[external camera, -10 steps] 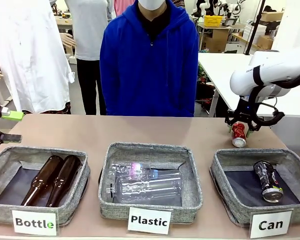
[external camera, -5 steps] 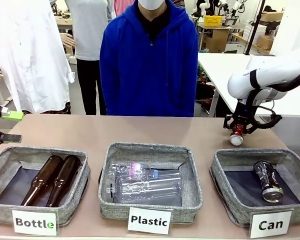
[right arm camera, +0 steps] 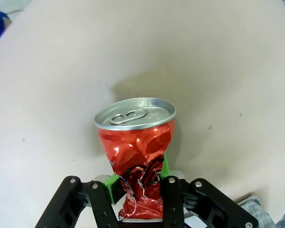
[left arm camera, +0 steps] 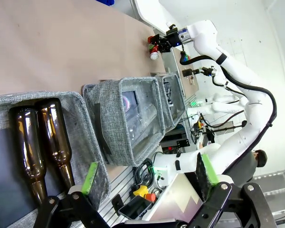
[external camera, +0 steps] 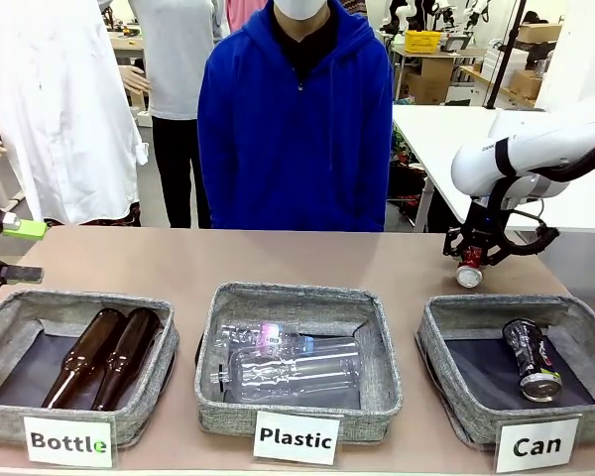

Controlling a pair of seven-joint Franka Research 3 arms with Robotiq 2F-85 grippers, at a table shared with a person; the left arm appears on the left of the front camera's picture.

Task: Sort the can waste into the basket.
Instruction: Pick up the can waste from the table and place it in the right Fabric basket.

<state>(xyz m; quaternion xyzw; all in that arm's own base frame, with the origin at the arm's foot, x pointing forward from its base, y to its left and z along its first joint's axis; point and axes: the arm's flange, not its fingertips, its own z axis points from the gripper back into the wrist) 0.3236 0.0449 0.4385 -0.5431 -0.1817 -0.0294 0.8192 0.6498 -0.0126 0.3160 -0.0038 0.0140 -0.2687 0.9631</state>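
1. Right, we see the right gripper [external camera: 473,260] at the far right of the table [external camera: 278,260], its jaws clamped on the red can [external camera: 470,269], which hangs just above the tabletop beyond the Can basket [external camera: 444,312].
2. Up close from the right wrist, the red can [right arm camera: 136,156] is thin crumpled metal, pinched in at the waist, with a flat silver top and pull tab; the right gripper [right arm camera: 137,199] squeezes its lower part between black fingers [right arm camera: 173,202] with green pads.
3. We count two cans: the red one in the grip, and a black can [external camera: 532,358] with silver ends lying on its side on the dark lining of the Can basket.
4. We count three baskets, all grey woven fabric, rectangular, soft-walled, each with a white label: Bottle [external camera: 10,317], Plastic [external camera: 288,294] and Can.
5. Two brown bottles [external camera: 104,355] of smooth glass lie side by side in the Bottle basket; the clear bottles [external camera: 288,362] in the Plastic basket are crinkled and overlap, so we cannot count them surely.
6. Over on the left, the left gripper [left arm camera: 149,183] hangs with its jaws spread wide, holding nothing, above the Bottle basket's [left arm camera: 83,156] edge.
7. A person [external camera: 296,119] in a blue hooded top stands behind the table's far edge.
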